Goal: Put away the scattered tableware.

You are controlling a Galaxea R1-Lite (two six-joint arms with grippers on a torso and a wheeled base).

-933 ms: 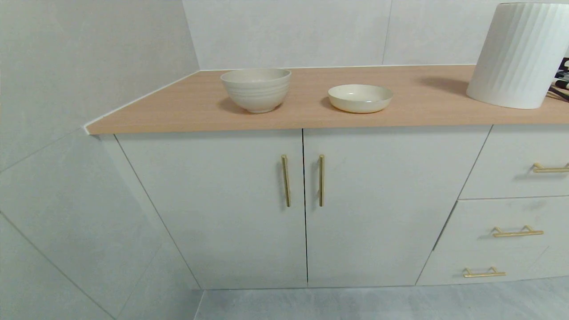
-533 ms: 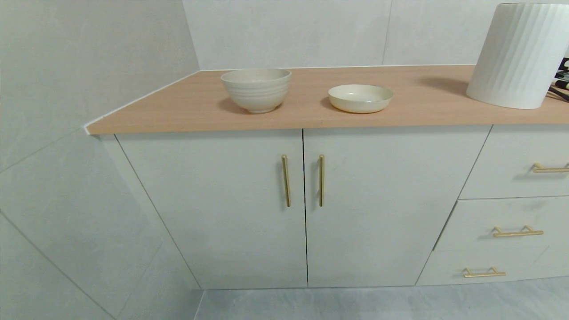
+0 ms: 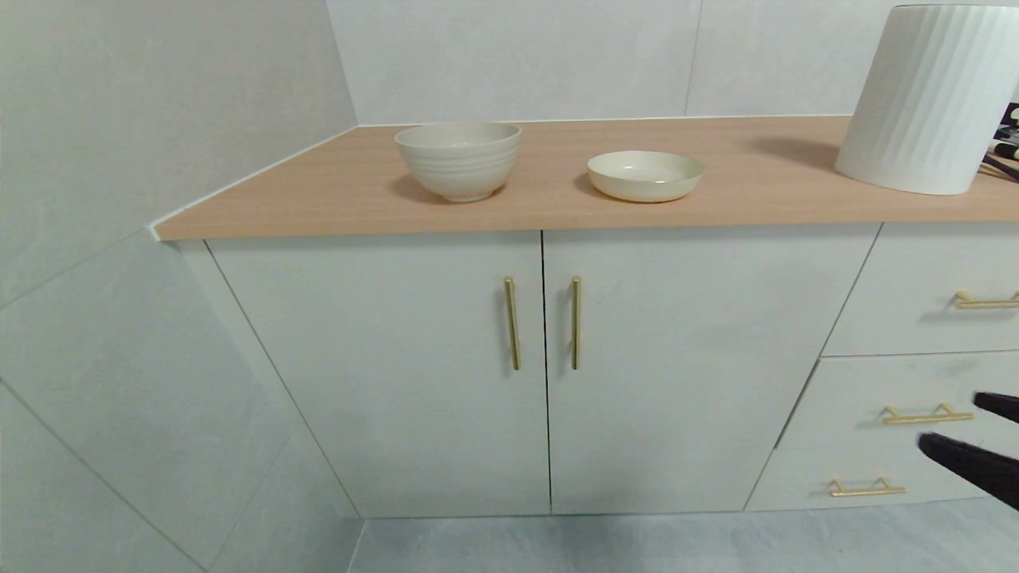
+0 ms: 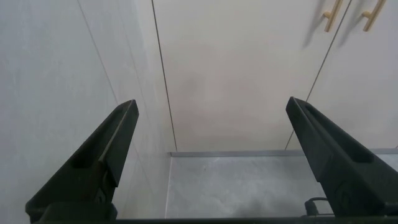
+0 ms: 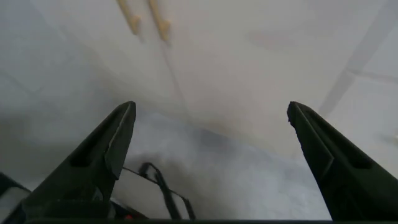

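- Deep ribbed bowl [image 3: 458, 159] and shallow dish [image 3: 645, 175] both up on the wooden countertop [image 3: 318, 199], side by side but not touching, each a little back from the front edge.
- Bowl closer to the left corner, but well clear of where the angled counter edge runs into the wall [image 3: 119, 239], so not tight on that side.
- Room to the right too: a wide strip of bare wood between the dish and the tall white ribbed container [image 3: 923, 103].
- Underneath, two cabinet doors [image 3: 382, 374] shut flush, gold handles [image 3: 512, 322] either side of the middle seam, drawers [image 3: 899, 414] stacked off to the right.
- Right gripper [image 3: 983, 434] poking in at the right border in front of the lower drawers, fingers spread, nothing between them, rest of it cropped off.
- Left gripper [image 4: 211, 162] spread wide too, holding nothing, down low facing the left door with the floor [image 4: 236, 186] just below.
- Some dark strap [image 5: 158, 186] or cable low in the right wrist view, no idea which.
- Dark bits behind the container sliced by the border, impossible to make out.
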